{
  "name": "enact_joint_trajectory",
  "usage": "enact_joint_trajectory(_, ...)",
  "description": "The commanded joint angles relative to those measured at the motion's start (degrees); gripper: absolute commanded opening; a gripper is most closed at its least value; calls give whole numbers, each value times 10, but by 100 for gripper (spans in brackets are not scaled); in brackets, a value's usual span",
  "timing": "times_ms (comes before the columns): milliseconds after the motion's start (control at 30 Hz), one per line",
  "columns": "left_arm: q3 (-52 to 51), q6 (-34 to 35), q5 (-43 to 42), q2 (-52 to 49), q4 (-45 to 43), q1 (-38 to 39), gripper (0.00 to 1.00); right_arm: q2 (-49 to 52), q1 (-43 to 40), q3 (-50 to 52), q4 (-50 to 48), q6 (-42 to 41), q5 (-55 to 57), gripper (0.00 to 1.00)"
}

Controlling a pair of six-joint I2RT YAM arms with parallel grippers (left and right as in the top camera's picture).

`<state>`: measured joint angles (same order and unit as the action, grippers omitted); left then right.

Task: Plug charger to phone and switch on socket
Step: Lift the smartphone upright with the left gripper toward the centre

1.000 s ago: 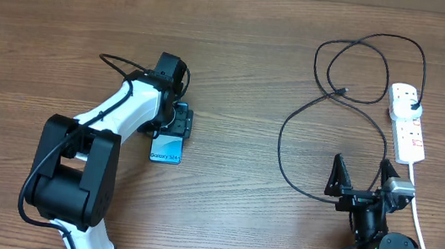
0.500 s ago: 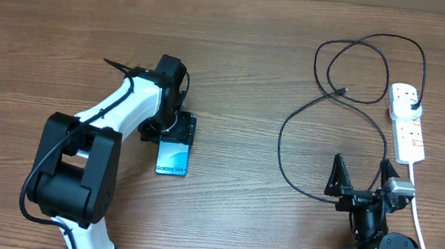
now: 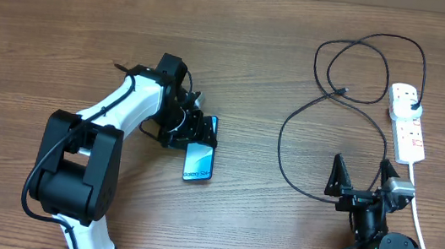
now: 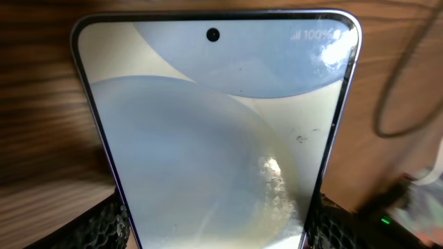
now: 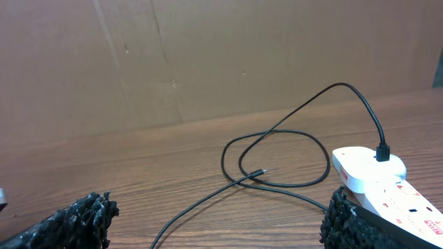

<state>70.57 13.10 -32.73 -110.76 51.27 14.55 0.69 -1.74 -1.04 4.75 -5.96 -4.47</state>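
Observation:
My left gripper (image 3: 197, 132) is shut on the phone (image 3: 199, 159), left of the table's middle, with the blue-white screen facing up. In the left wrist view the phone (image 4: 214, 131) fills the frame, and the black fingers (image 4: 104, 223) press on both of its long edges. The charger (image 3: 357, 69) lies in black loops at the right. Its connector tip (image 3: 343, 92) is free on the wood and its plug (image 3: 413, 105) sits in the socket (image 3: 407, 123). My right gripper (image 3: 361, 177) stands open near the front edge, apart from the cable (image 5: 277, 155), tip (image 5: 259, 171) and socket (image 5: 377, 181).
A thick white cord (image 3: 426, 234) runs from the socket to the front right edge, close beside my right arm. A brown cardboard wall (image 5: 208, 55) stands behind the table. Bare wood lies between the phone and the cable loops.
My left gripper has carried the phone to the right and a little toward the front, turning it on the way. The right arm, cable and socket have not moved.

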Motion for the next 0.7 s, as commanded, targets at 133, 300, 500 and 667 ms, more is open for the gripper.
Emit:
enact_joint_trajectory(133,16,-13,-163,-5,1,1,66,-5,3,6,-2,-2,4,100)
enact_joint_trajectory(300,16,-13,-254,-5,-3,1,66,-5,3,6,-2,-2,4,100)
enact_joint_trajectory(500,16,-10,-347,-5,-5,1,63,-5,3,6,-2,-2,4,100)
enact_joint_trajectory(667,16,-2,-405,-5,-6,1,64,-5,3,6,-2,-2,4,100)
